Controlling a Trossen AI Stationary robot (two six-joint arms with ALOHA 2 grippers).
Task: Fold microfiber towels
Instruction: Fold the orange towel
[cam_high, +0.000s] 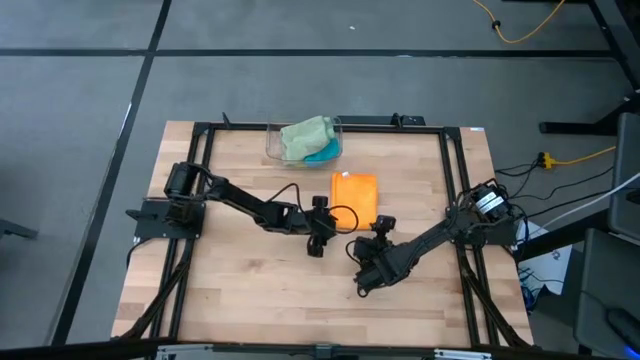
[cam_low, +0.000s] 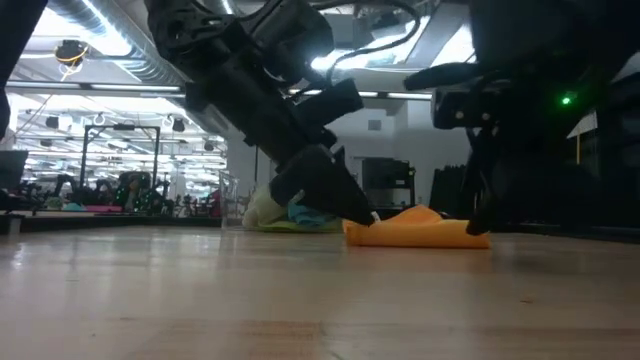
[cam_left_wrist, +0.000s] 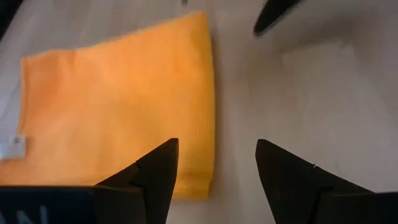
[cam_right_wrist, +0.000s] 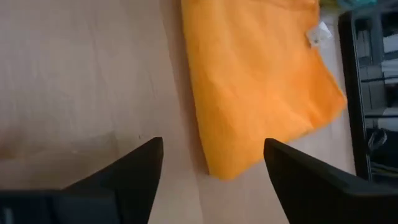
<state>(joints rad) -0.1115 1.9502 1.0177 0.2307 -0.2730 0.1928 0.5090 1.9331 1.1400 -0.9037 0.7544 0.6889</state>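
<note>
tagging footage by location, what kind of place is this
Probably a robotics lab or workshop in a big industrial hall. A wooden table in a black frame stands on grey floor with cables; the low view shows ceiling ducts and racks. Both arms work an orange towel.

High view: straight down from far above, taking in the whole table (cam_high: 250, 290).
Low view: level with the tabletop, facing the room.
Wrist views: close, looking down.
Shared: the orange towel (cam_high: 354, 200) (cam_low: 420, 230) (cam_left_wrist: 118, 106) (cam_right_wrist: 255, 81) appears in all four.
</note>
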